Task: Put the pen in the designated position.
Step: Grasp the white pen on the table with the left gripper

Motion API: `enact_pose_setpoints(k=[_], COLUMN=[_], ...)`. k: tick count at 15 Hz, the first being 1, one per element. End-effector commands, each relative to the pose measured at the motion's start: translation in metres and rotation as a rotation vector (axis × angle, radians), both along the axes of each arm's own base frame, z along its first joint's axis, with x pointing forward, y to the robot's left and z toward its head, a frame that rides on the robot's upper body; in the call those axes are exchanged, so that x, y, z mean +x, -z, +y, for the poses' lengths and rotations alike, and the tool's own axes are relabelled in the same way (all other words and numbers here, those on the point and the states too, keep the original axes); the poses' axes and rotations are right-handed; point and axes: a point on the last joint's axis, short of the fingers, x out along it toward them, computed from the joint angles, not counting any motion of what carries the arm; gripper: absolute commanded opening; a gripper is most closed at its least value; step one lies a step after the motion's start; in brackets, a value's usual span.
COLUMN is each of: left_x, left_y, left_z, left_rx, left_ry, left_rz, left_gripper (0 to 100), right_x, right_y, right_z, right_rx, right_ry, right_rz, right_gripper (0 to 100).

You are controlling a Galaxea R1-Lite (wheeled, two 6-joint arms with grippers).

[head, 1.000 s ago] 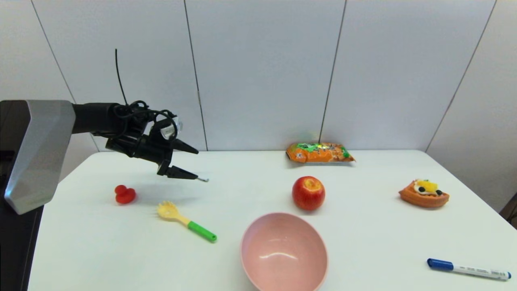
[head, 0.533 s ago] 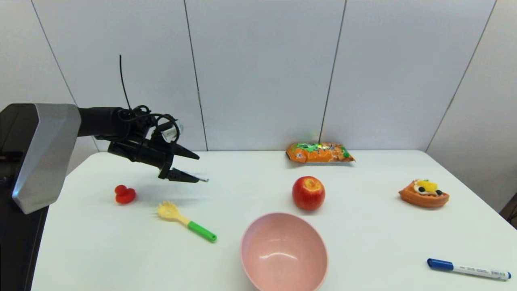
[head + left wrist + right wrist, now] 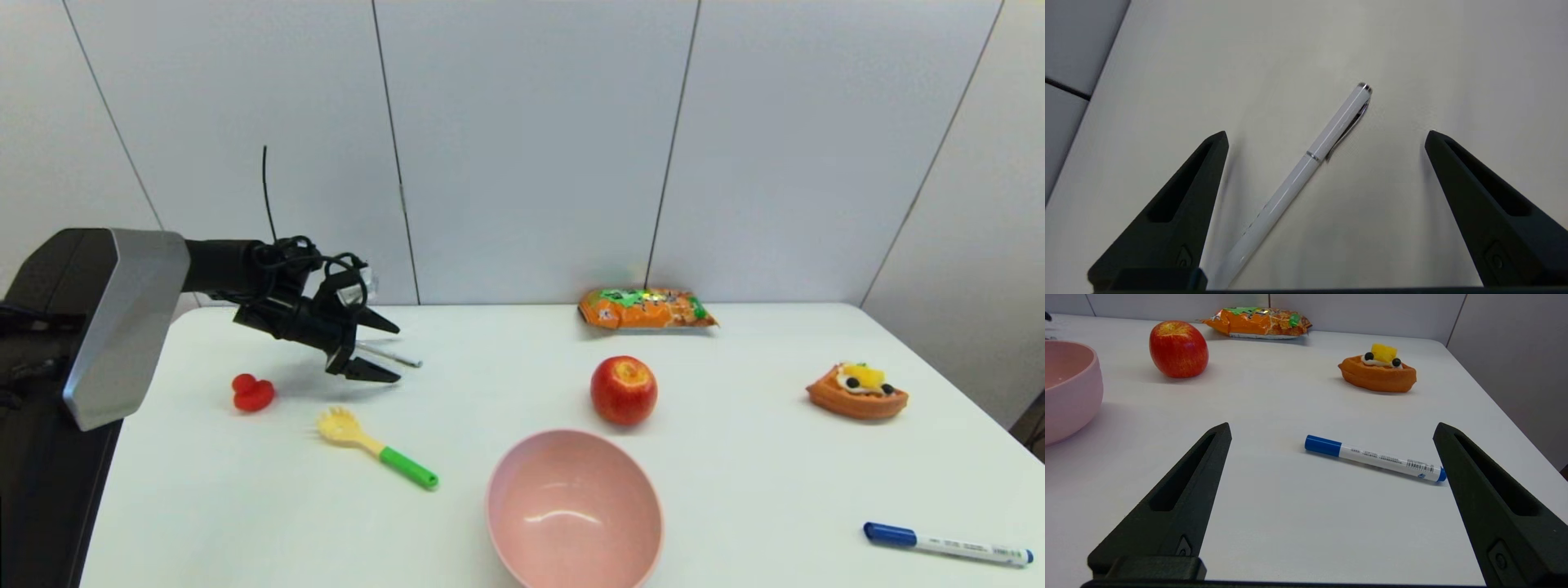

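Now left claw [image 3: 377, 349] spread wide (nothing gripped), pen [image 3: 1306, 176] lying between fingers.

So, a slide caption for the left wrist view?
Open left gripper over the white pen lying on the table.

In the head view the left claw [image 3: 380, 349] hid the left end of the pen [image 3: 397, 358]. The pink bowl [image 3: 574, 510] ran off the bottom edge. Print on the blue-capped marker [image 3: 947, 545] was too small to read.
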Motion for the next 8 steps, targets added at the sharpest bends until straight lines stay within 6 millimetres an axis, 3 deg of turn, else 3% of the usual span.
enact_pose_setpoints(k=[1,8], left_x=[0.003,0.004], left_y=[0.009,0.012], left_z=[0.002,0.032], left_rx=[0.050,0.091], left_ry=[-0.021,-0.096], left_rz=[0.002,0.002], left_gripper=[100,100], right_x=[0.000,0.000], right_y=[0.000,0.000], right_z=[0.000,0.000], right_rx=[-0.001,-0.001], right_ry=[0.000,0.000], right_rz=[0.001,0.001], right_gripper=[100,100])
